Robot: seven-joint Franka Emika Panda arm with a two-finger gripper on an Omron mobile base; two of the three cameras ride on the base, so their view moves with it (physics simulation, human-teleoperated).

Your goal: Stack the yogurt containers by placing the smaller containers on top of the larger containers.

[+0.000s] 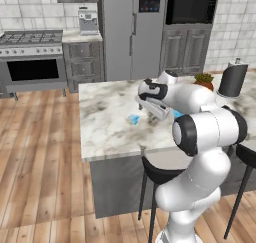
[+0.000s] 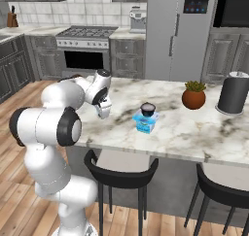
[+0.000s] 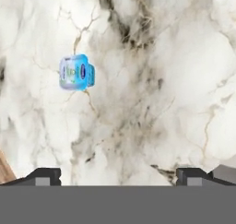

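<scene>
1. Marble-veined white tabletop (image 1: 105,122) of the kitchen island carries everything.
2. Flat pale blue yogurt cup (image 3: 76,72) lies alone on bare stone, at 10 o'clock in the hand view.
3. Dark navy round cup (image 2: 148,109) already sits on the bright blue translucent tub (image 2: 145,124).
4. Pincer (image 3: 118,176) hovers above, tips wide apart, empty.
5. Judgement: cup light, thin-walled, slippery; grip its sides gently.

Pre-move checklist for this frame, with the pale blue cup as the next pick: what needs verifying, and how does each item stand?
1. Gripper open: ok, tips wide apart.
2. Gripper empty: ok.
3. Pale blue cup centred between the fingertips: not ok, it sits off to one side in the hand view.
4. Cup free of neighbours on the marble counter: ok.
5. Navy cup already on the bright blue tub: ok.
6. Room on the tub for a second cup: cannot tell.
</scene>
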